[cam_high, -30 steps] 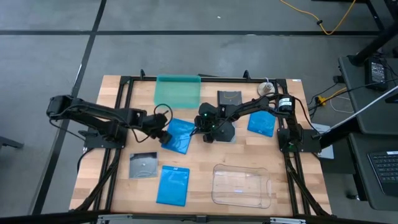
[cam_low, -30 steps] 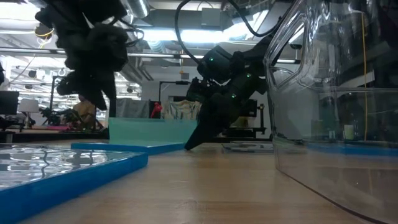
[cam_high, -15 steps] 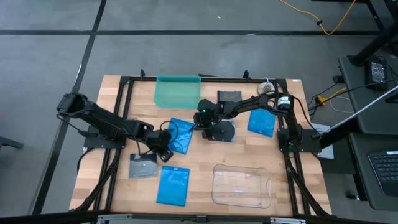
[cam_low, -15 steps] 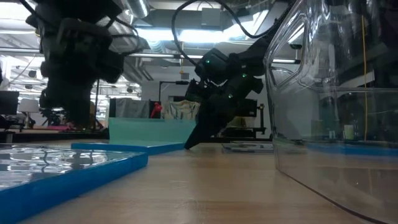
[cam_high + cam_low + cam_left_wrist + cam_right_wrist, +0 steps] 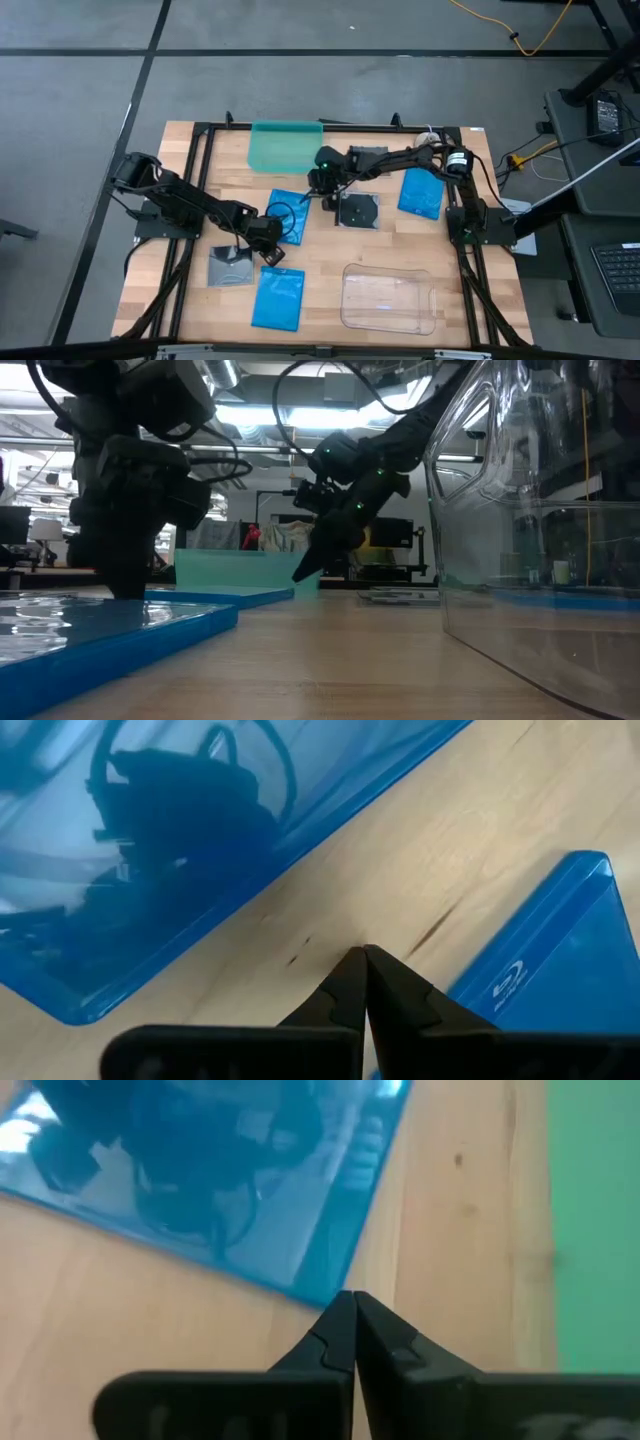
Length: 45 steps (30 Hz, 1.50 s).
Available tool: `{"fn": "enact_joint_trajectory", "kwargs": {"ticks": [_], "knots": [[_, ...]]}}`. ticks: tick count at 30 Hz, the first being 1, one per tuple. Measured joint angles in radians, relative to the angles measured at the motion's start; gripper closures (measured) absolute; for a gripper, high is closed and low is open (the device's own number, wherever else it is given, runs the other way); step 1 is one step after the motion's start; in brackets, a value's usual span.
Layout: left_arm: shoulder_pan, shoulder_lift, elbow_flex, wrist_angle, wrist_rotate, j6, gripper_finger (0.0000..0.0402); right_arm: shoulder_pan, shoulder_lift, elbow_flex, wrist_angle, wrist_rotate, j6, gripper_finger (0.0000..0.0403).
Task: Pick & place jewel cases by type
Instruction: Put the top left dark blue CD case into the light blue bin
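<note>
Between two blue cases (image 5: 170, 850) (both near), left claw (image 5: 364, 960) pinched closed, empty; teal tray (image 5: 286, 146) beyond.

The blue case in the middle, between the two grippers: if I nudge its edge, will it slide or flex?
The blue case lies flat on the bare wooden table, so it would probably slide and pivot rather than tip. It looks thin and rigid, so little flex. Its glossy, reflective cover suggests shut fingertips could skid across it.

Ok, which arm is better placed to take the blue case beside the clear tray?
Left. The left pincer, shut, sits right beside that blue case; the right pincer is farther off, by the teal tray.
</note>
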State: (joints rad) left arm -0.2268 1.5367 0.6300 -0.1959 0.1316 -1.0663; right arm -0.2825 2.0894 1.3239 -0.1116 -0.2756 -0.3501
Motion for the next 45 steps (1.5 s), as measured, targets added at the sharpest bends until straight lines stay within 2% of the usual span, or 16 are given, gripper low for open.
{"fn": "enact_joint_trajectory", "kwargs": {"ticks": [14, 21, 30, 38, 45], "knots": [[0.053, 0.002, 0.002, -0.036, 0.027, 0.076, 0.0401, -0.043, 0.055, 0.025, 0.059, 0.009, -0.073, 0.0395], [0.068, 0.002, 0.003, -0.077, 0.021, 0.086, 0.0401, -0.033, 0.095, 0.029, 0.056, -0.067, -0.014, 0.0395], [0.107, -0.005, 0.003, -0.166, 0.020, 0.145, 0.0401, -0.019, 0.101, 0.031, 0.032, -0.084, 0.010, 0.0395], [0.183, -0.037, 0.001, -0.268, -0.018, 0.234, 0.0401, -0.014, 0.100, 0.031, -0.053, -0.149, 0.021, 0.0395], [0.259, -0.041, 0.000, -0.293, -0.025, 0.323, 0.0400, -0.001, 0.102, 0.030, -0.111, -0.241, 0.031, 0.0395]]}}
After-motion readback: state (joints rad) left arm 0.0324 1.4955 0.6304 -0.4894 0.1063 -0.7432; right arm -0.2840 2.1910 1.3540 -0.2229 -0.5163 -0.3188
